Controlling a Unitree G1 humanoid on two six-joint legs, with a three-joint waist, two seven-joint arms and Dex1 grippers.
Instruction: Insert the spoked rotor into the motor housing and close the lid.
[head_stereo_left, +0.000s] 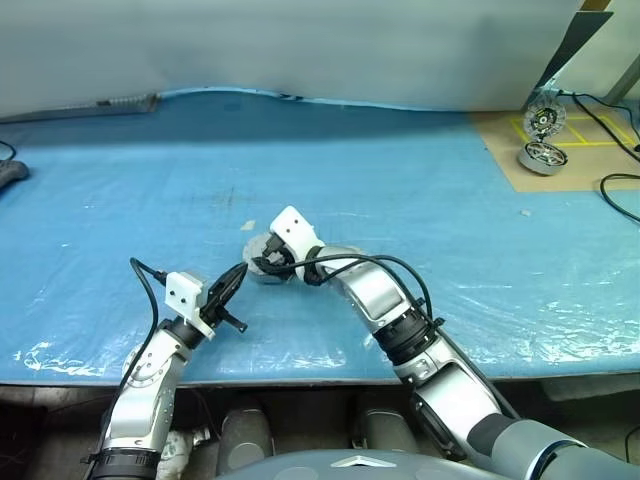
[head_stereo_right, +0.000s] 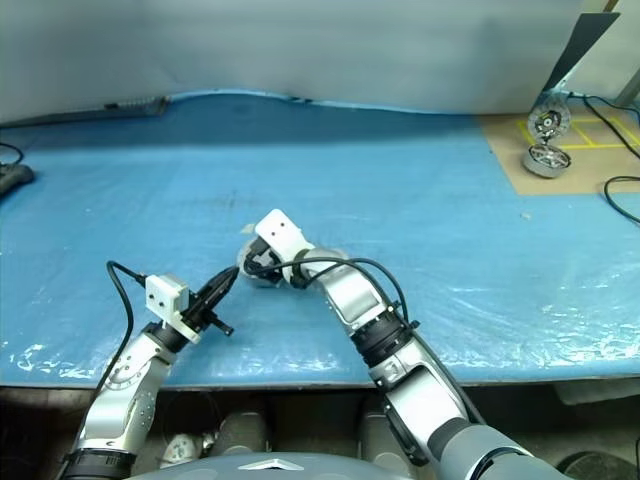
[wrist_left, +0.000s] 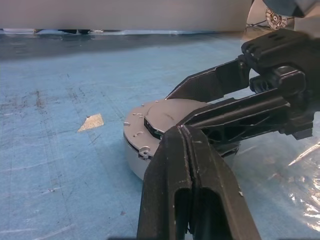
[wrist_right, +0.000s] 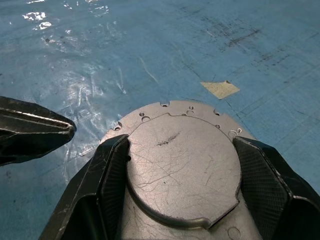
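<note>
Blue-sheeted table (head_stereo_left: 420, 190), brown board (head_stereo_left: 560, 150) at far right corner. On that board, well apart from the arms, second motor unit (head_stereo_left: 543, 157) with ribbed disc (head_stereo_left: 545, 120) standing open above it. Near middle of table, housing (wrist_left: 137, 160) with lid (wrist_right: 180, 160) shut flat on top; rotor hidden, cannot tell whether inside. Right pincer (wrist_right: 182, 165) spread wide, fingers on either side of lid. Left pincer (wrist_left: 187, 150) closed, empty, tip just beside housing. Small tan scrap (wrist_right: 220, 89) lying near housing.
</note>
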